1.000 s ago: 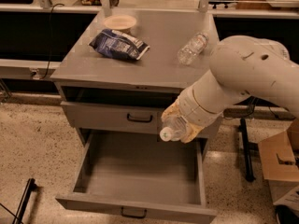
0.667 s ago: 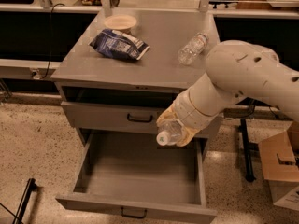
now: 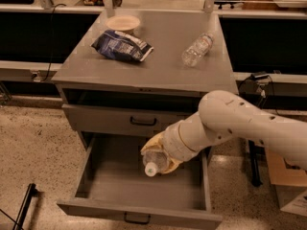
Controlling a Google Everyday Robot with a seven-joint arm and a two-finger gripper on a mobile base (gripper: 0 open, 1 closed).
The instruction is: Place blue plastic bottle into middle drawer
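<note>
So compared with a second ago, the arm has swung down and left. The hand [image 3: 160, 156] was up level with the shallower drawer [image 3: 120, 121] and is now well below it, hanging right inside the mouth of the middle drawer [image 3: 120, 186]. The yellowish fingers are closed around the blue plastic bottle [image 3: 151, 167], with the white cap poking out toward the drawer's front and a bit downward. You can't really see much of the label because the hand covers most of the body. The bottle looks like it's over the right-center part of the drawer floor, but I honestly can't tell if it's touching the bottom yet or hovering just above it. Progress-wise I'd call this most of the way done: the drawer's pulled wide open, the bottle's picked up and it's been carried to the right spot. What's left, by my read, is the last bit of lowering, letting go, and getting the arm back out without clipping the drawer above. Up on the bench [image 3: 163, 61] nothing matters for this. There's the small clear bottle [image 3: 196, 49] lying on its side, a dark snack bag [image 3: 122, 46] and a little bowl [image 3: 123, 22], all well away from the action.
</note>
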